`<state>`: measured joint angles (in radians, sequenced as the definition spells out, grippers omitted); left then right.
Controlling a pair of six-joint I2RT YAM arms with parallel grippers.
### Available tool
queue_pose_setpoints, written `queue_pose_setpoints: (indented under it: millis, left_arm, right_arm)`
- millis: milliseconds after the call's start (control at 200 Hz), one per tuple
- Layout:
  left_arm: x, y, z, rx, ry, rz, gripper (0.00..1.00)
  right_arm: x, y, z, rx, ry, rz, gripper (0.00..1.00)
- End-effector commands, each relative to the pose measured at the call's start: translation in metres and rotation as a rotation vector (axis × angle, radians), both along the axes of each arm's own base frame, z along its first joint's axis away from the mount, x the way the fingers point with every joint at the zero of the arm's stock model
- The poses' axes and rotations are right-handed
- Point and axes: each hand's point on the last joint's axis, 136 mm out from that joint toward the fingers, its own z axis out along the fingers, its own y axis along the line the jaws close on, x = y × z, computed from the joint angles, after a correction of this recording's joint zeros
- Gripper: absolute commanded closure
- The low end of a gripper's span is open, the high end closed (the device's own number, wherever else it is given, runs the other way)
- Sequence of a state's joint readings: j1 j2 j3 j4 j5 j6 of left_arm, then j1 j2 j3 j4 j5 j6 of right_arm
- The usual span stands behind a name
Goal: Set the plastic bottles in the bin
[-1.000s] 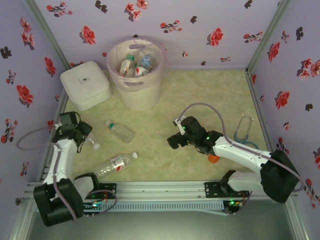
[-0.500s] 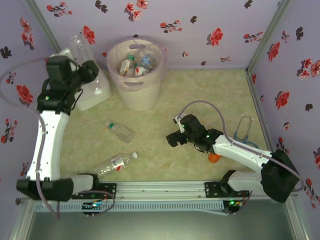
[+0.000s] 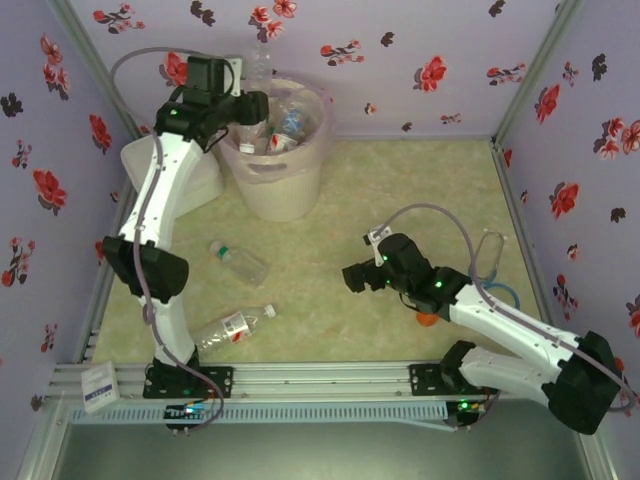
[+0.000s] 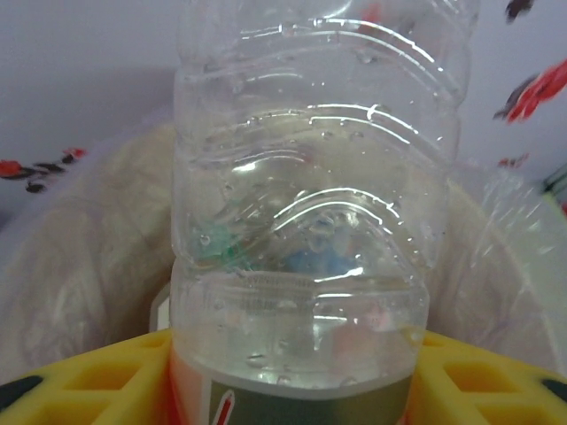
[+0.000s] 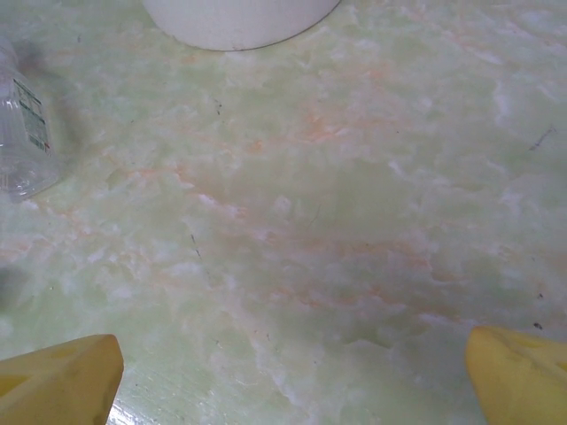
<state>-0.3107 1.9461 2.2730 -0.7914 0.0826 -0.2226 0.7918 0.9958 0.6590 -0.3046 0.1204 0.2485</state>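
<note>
- Purple flowered walls close in a pale marbled bench [image 3: 420, 190]; the bin [image 3: 275, 190] stands at the back, left of centre.
- Left jaws are clenched on a clear bottle [image 4: 310, 221], held upright and gripped low, at its label, between the yellow fingers [image 4: 89, 385].
- From above, that bottle stands at the bin's back-left rim, more over the edge than over the middle (as far as I can judge).
- To drop it well, I would carry it further over the open mouth before releasing. Then I would open wide so it falls onto the bottles already inside [image 3: 272, 130] and does not clip the rim.
- Right jaws are released, spread wide and low over bare bench.
- Two bottles wait on the bench: a green-capped bottle [image 3: 240, 262] and a red-labelled bottle [image 3: 232, 327]. Both lie well to the left of the right jaws, with neither between the fingers.
</note>
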Motion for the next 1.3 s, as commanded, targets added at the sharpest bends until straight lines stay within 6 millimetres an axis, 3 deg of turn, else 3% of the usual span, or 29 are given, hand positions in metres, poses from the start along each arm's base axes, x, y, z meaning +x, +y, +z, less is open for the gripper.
queue_pose_setpoints:
  millis: [0,70,145,325,445,535,795,1100,1295]
  left_arm:
    - [-0.007,0.003,-0.028,0.088,0.092,-0.025,0.44]
    - [-0.006,0.002,-0.037,0.083,0.108,-0.018,0.41]
    - [-0.006,0.003,-0.039,0.077,0.112,-0.011,0.31]
    - [-0.007,0.003,-0.010,0.053,0.033,-0.008,0.11]
    - [-0.003,0.006,0.009,0.057,-0.023,0.010,0.07]
    - [0.005,0.007,0.014,0.063,-0.049,0.023,0.11]
    - [0.023,-0.003,-0.038,0.143,0.039,0.011,0.33]
    - [0.001,-0.014,-0.104,0.185,0.161,-0.031,0.42]
    - [-0.006,-0.021,-0.116,0.137,0.183,-0.051,0.43]
  right_arm:
    - [-0.003,-0.014,-0.008,-0.018,0.018,-0.055,0.00]
    - [-0.004,-0.016,-0.006,-0.019,0.015,-0.058,0.00]
    - [-0.005,-0.017,-0.006,-0.021,0.015,-0.057,0.00]
    - [-0.005,-0.018,-0.006,-0.027,0.014,-0.056,0.00]
    - [-0.006,-0.017,-0.007,-0.023,0.022,-0.057,0.00]
    - [-0.007,-0.017,-0.009,-0.021,0.029,-0.059,0.00]
    - [-0.010,-0.018,-0.005,-0.010,0.035,-0.059,0.00]
    - [-0.010,-0.013,-0.005,0.012,0.046,-0.048,0.00]
    - [-0.007,-0.007,-0.004,0.018,0.050,-0.034,0.00]
